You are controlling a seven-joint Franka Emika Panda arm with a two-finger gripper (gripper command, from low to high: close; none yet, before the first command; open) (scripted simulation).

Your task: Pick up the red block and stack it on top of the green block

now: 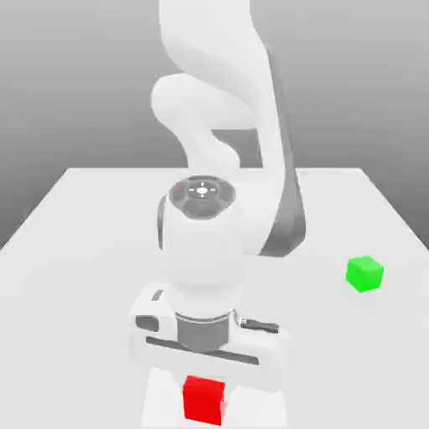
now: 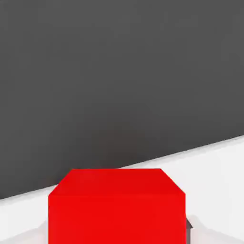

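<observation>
Two matte cubes: red block [image 1: 204,400] in closed end effector [image 1: 204,387], green block [image 1: 365,274] apart

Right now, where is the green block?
The green block sits alone on the white table at the exterior view's right, well apart from the red block.

Simulated lab: bare white table [image 1: 100,218], featureless grey backdrop.
</observation>
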